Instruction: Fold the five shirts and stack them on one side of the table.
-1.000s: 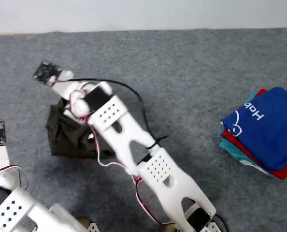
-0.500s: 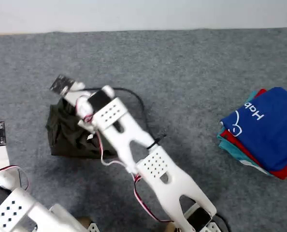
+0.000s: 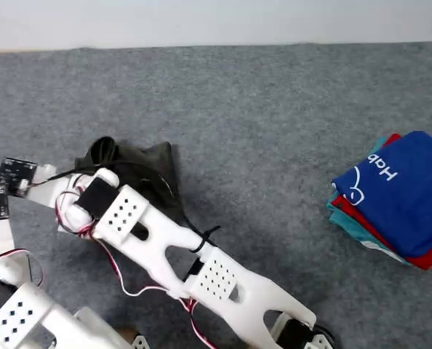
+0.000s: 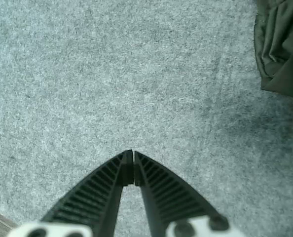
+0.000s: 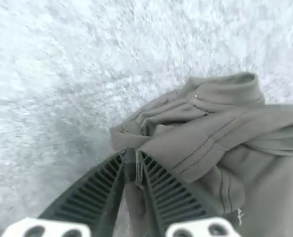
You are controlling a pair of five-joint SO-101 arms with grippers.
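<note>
A dark olive shirt (image 3: 140,169) lies crumpled at the table's left on the grey felt. My right arm (image 3: 165,243) stretches across it from the front, wrist at the shirt's left edge. In the right wrist view my right gripper (image 5: 132,167) is shut on a fold of the olive shirt (image 5: 215,133). My left gripper (image 4: 133,162) is shut with nothing in it, low over bare felt, with the olive shirt (image 4: 280,44) off to one side. A stack of folded shirts (image 3: 398,196), blue on top of red and teal, sits at the right edge.
The left arm's base (image 3: 20,316) fills the front left corner. A black cable (image 3: 154,174) loops over the olive shirt. Open grey felt (image 3: 274,116) spreads between the olive shirt and the folded stack. A pale wall runs behind the table.
My right arm has swung left and toward the front, pulling the olive shirt's fabric with it. The shirt now shows behind the wrist. The left arm and the folded stack have stayed put.
</note>
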